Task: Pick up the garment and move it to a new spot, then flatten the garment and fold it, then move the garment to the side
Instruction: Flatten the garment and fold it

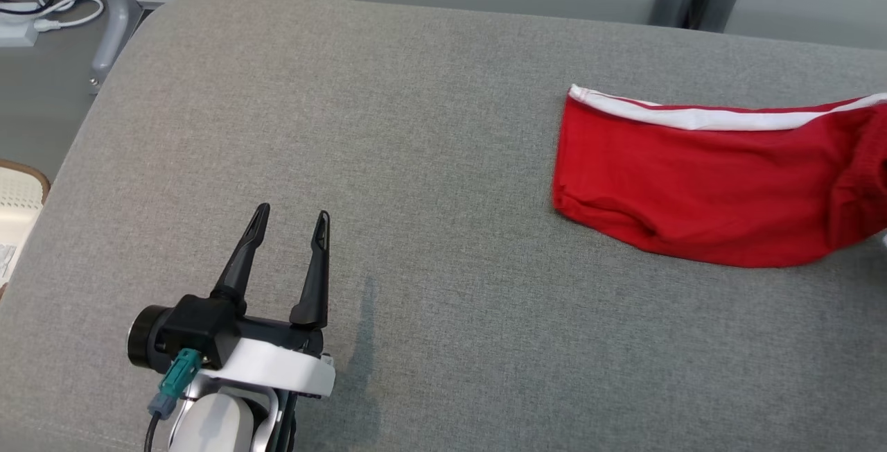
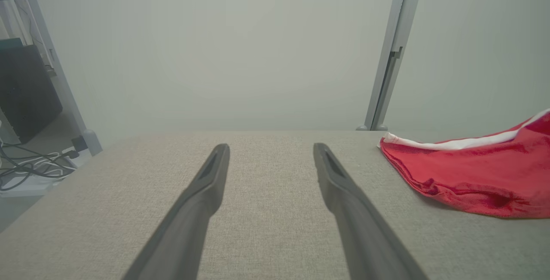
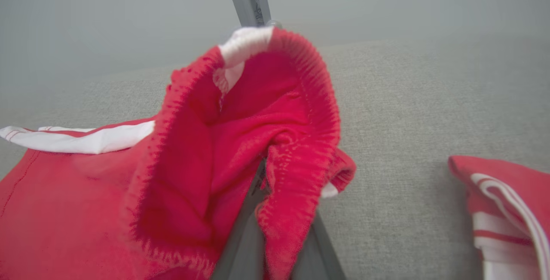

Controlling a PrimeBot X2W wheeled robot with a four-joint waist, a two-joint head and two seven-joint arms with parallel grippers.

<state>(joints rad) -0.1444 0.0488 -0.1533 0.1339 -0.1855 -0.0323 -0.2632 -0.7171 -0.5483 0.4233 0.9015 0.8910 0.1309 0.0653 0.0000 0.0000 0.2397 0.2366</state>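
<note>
Here the red garment [image 1: 714, 181] lies on the right side of the grey pad [image 1: 388, 126], its white stripe [image 1: 714, 118] along the far edge and its right end bunched and running off the head view. In the right wrist view the right gripper [image 3: 264, 177] is closed on that bunched end: its grey fingers [image 3: 240, 250] pinch the near edge of the ribbed waistband [image 3: 318, 99], which stands up in a loop over them. A separate red-and-white fold [image 3: 507, 202] lies apart on the pad to the right, and I cannot tell if it belongs to the same garment. The left gripper [image 1: 292, 211] hangs over bare pad at the near left, well apart from the garment, its jaws spread wide and holding nothing. At the left edge of the head view sits a pale perforated bin [image 1: 21, 195] with a brown rim; its contents are too cut off to tell.
</note>
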